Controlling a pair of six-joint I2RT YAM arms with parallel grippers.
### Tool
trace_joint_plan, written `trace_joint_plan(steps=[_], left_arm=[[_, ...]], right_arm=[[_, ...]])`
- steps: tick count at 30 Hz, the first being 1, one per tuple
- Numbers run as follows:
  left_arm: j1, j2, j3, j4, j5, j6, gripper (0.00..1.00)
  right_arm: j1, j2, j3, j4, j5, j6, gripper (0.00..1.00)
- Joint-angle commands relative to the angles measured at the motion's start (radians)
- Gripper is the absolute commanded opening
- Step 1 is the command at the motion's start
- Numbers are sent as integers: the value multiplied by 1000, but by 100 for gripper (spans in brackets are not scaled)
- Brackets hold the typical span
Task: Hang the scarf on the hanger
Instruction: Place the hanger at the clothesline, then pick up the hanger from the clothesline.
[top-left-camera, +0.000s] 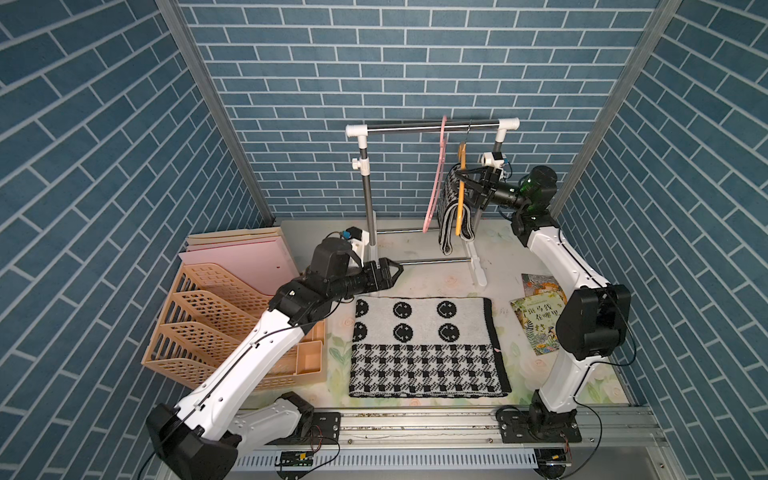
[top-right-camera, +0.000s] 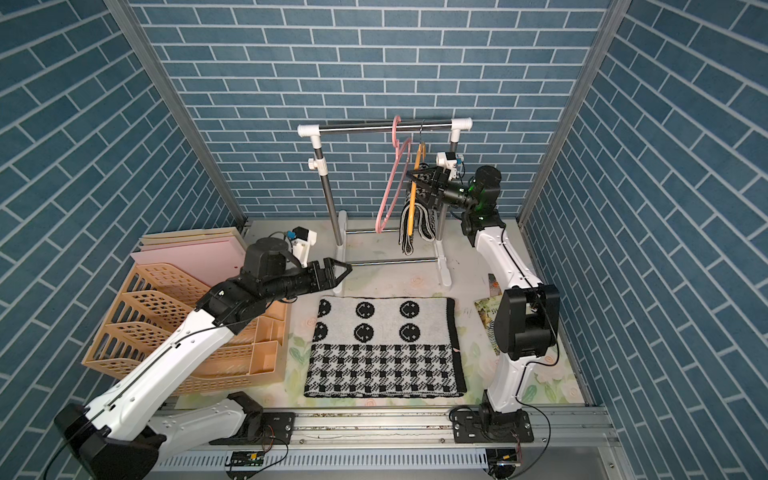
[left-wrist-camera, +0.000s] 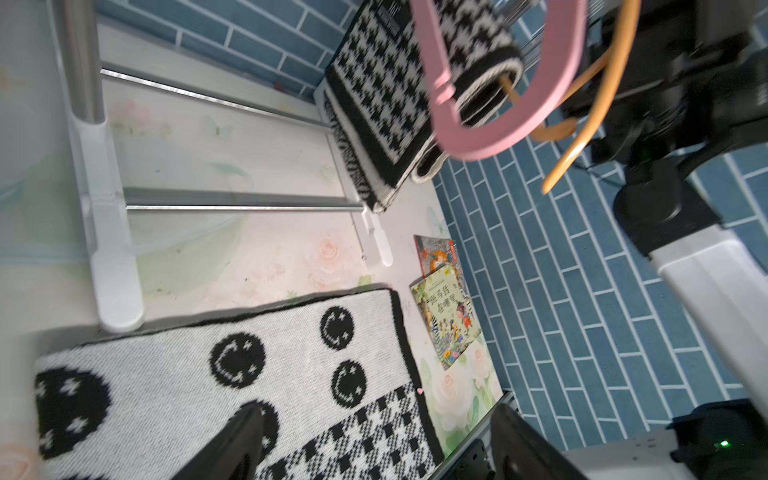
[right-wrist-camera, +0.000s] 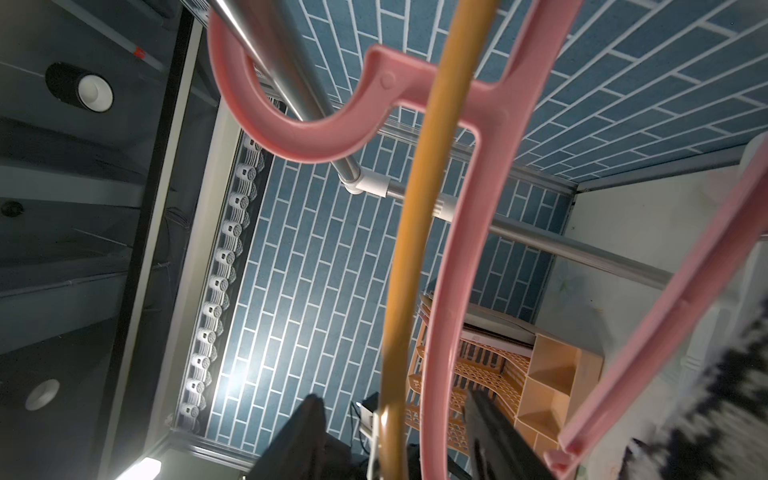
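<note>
Scarf (top-left-camera: 448, 195) drapes over the yellow hanger (top-left-camera: 459, 212). Your right end effector (right-wrist-camera: 392, 395) straddles it, jaws apart; your left end effector (left-wrist-camera: 376, 409) gapes wide.

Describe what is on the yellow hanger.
A black-and-white scarf is draped over the yellow hanger, both ends hanging down. The cloth covers most of the hanger's lower bar, so how it sits there cannot be seen.
</note>
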Motion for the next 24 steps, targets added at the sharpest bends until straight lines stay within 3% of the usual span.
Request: trace_joint_plan(steps=[1, 10, 15, 24], left_arm=[[6, 89, 192, -21, -76, 69, 90], [-6, 546, 820, -199, -307, 305, 91], [-28, 797, 1222, -317, -247, 406, 91], [-79, 857, 1187, -225, -355, 478, 78]], right_arm=[[-34, -96, -3, -157, -10, -149, 71], [-100, -286, -125, -604, 40, -565, 79], [-134, -362, -184, -709, 59, -658, 79], [-158, -457, -262, -743, 57, -687, 78]])
